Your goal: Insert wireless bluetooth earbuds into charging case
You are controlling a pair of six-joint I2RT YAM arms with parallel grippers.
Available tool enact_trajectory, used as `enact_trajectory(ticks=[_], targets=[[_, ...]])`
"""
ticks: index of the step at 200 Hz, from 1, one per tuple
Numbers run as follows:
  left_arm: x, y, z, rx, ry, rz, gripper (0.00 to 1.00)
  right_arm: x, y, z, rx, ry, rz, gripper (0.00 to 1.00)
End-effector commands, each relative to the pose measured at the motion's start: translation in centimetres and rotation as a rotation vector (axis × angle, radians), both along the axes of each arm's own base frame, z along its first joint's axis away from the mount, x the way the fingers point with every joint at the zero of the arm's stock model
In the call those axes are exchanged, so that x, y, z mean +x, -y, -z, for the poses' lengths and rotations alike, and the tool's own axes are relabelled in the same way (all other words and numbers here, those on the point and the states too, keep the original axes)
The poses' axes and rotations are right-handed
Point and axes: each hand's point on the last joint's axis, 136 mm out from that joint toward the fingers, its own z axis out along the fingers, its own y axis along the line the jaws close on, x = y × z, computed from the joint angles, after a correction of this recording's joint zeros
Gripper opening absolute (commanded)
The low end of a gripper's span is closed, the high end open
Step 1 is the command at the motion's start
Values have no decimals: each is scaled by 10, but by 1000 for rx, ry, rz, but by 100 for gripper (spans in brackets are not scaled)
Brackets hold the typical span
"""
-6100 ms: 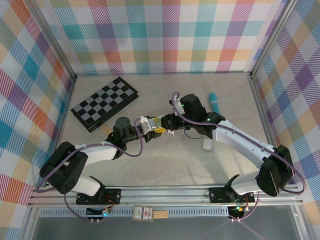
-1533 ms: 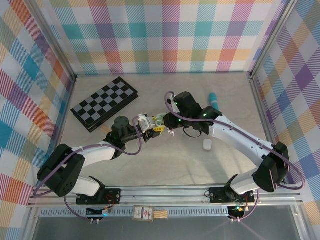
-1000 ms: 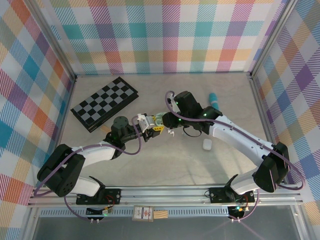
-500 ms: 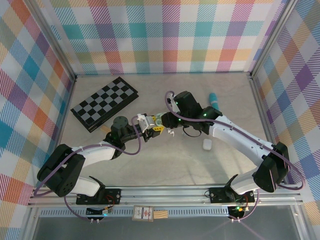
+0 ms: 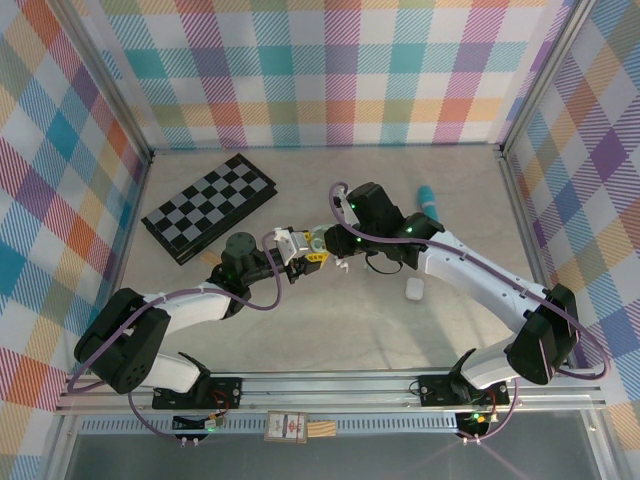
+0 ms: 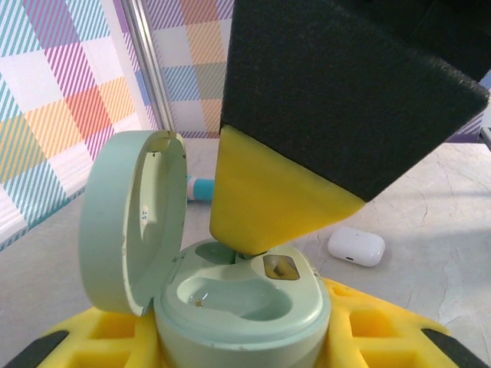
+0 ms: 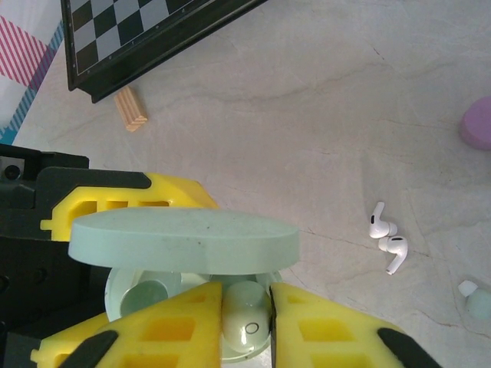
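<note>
My left gripper (image 6: 239,341) is shut on a pale green charging case (image 6: 253,310), held upright with its round lid (image 6: 130,222) swung open to the left. One well of the case (image 6: 230,295) is bare. My right gripper (image 7: 245,318) is shut on a pale green earbud (image 7: 247,322) and holds it at the case's far well, under the open lid (image 7: 184,239). How deep the earbud sits I cannot tell. In the top view both grippers meet at mid-table, left gripper (image 5: 297,250) against right gripper (image 5: 326,246). Two white earbuds (image 7: 387,239) lie on the table to the right.
A white closed case (image 5: 414,289) lies right of the grippers, and a teal stick (image 5: 430,205) lies behind it. A folded chessboard (image 5: 210,207) sits at the back left with a small wooden block (image 7: 132,109) beside it. A pink object (image 7: 479,123) shows at the frame's right edge.
Since the oldest frame the right gripper has turned a little and stayed at the case. Over the last second both arms hold almost still.
</note>
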Motion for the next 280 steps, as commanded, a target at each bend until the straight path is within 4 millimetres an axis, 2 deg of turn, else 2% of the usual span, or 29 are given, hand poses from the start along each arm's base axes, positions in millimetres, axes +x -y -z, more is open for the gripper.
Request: enact_trajectory(ticks=[1, 73, 123, 152, 175, 203, 242, 280], targets=[[-3, 1, -19, -42, 48, 27, 34, -1, -6, -5, 3, -1, -36, 26], [1, -1, -17, -65, 32, 23, 34, -2, 8, -22, 16, 69, -3, 46], [2, -1, -19, -69, 36, 22, 34, 0, 16, -22, 11, 84, 43, 40], [8, -9, -15, -67, 24, -9, 34, 2, 41, -13, -7, 96, 140, 42], [12, -19, -14, -81, 17, -34, 33, 5, 62, 9, 21, 38, 224, 44], [12, -25, -15, -91, 16, -44, 33, 11, 79, 52, 45, -96, 292, 46], [9, -26, -17, -88, 13, -41, 34, 24, 86, 110, -47, -242, 295, 49], [7, -28, -14, -82, 3, -41, 34, 42, 86, 141, -58, -323, 296, 49]])
